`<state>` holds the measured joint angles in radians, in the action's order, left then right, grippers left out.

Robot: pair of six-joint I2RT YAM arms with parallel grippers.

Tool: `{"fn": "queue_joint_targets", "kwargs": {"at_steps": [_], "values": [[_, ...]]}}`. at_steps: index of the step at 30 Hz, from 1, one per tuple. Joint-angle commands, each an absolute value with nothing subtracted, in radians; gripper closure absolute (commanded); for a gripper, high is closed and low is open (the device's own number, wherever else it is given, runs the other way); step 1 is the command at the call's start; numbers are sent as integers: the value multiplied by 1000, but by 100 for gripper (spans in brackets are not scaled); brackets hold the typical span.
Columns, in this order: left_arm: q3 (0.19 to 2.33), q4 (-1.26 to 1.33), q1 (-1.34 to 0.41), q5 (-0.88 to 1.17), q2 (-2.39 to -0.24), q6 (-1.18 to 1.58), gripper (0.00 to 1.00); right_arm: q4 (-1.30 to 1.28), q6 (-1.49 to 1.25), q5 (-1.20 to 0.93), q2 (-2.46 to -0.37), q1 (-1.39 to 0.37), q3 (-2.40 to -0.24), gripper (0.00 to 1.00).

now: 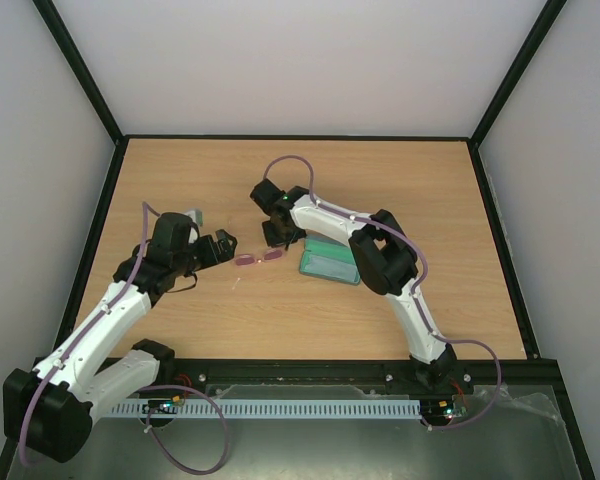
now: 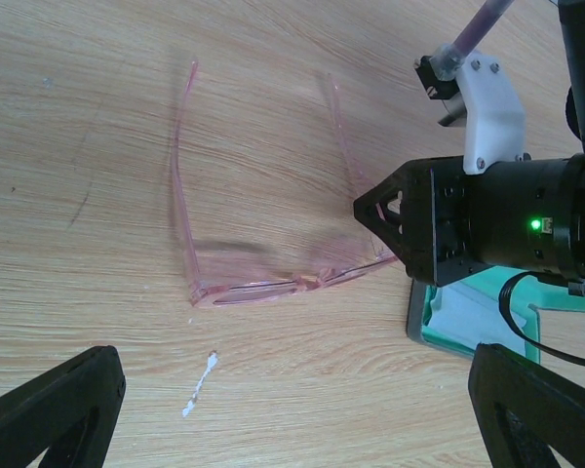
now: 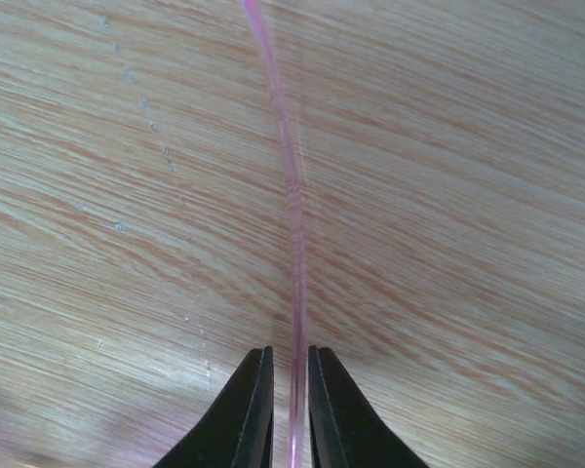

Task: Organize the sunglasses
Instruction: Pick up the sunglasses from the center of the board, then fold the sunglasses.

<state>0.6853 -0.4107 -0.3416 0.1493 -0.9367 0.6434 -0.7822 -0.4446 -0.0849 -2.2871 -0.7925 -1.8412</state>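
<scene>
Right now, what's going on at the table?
The right gripper is pinched on one arm of the sunglasses, which lie unfolded on the table. The left gripper is wide open beside them, holding nothing. The case lies just to their right, partly under the right arm.

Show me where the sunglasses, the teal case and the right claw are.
sunglasses (image 2: 258, 290): left wrist view, on the front frame bar.
teal case (image 1: 327, 264): top view, on its upper face.
right claw (image 3: 290, 353): right wrist view, midway between its fingertips.
</scene>
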Motion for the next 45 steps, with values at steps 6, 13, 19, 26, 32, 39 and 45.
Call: {"fn": "queue_joint_targets", "kwargs": {"at_steps": [6, 13, 19, 26, 32, 39, 45], "values": [[705, -445, -336, 155, -914, 644, 1, -670, -442, 36, -2062, -798, -1704, 94], [782, -494, -335, 155, -896, 646, 1, -566, -416, 123, -1715, -798, -1467, 98], [859, -522, -335, 219, -875, 659, 1, -533, -406, 166, -1387, -802, -1298, 99], [935, -525, -337, 395, -873, 682, 1, -584, -404, 191, -1174, -806, -1168, 99], [936, -519, -363, 370, -913, 690, 1, -597, -412, 177, -1128, -815, -1115, 98], [960, -509, -505, 226, -1022, 699, 1, -627, -400, 187, -1181, -860, -1150, 99], [960, -456, -596, 172, -1106, 720, 1, -647, -396, 181, -1233, -889, -1175, 99]]}}
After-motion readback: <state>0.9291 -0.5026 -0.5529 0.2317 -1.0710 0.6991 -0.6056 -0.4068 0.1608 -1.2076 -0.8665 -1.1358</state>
